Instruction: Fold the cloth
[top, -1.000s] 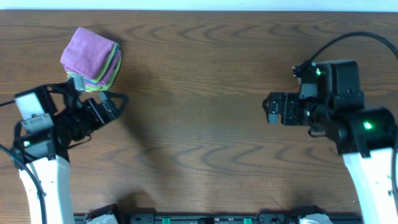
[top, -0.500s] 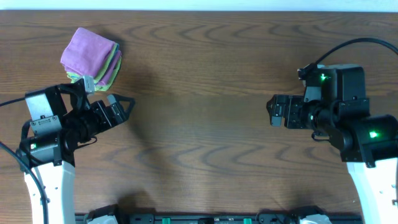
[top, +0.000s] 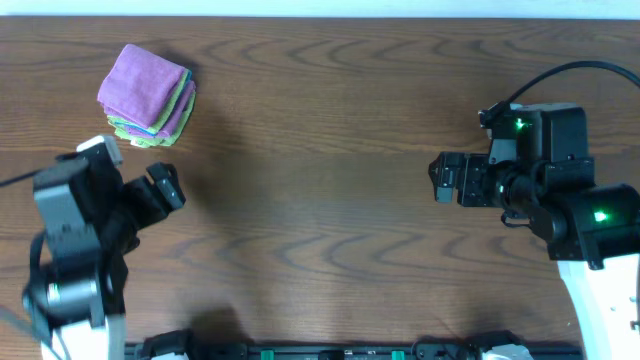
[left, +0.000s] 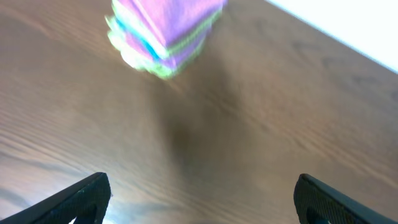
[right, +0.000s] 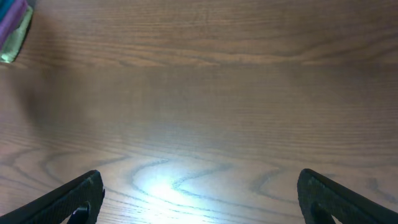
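A folded stack of cloths (top: 147, 96), purple on top with green and blue layers under it, lies at the table's far left. It also shows blurred at the top of the left wrist view (left: 163, 28), and its edge shows at the top left of the right wrist view (right: 12, 28). My left gripper (top: 140, 172) is open and empty, just in front of the stack and apart from it; its fingertips frame bare wood (left: 199, 196). My right gripper (top: 436, 177) is open and empty over bare wood at the right (right: 199, 196).
The wooden table (top: 320, 150) has its far edge against a white strip at the top. A black cable (top: 560, 75) loops over my right arm. The table's front edge carries black mounts (top: 330, 350).
My left arm has pulled back toward the front left and its gripper now sits further left. My right arm has barely moved in the last half second.
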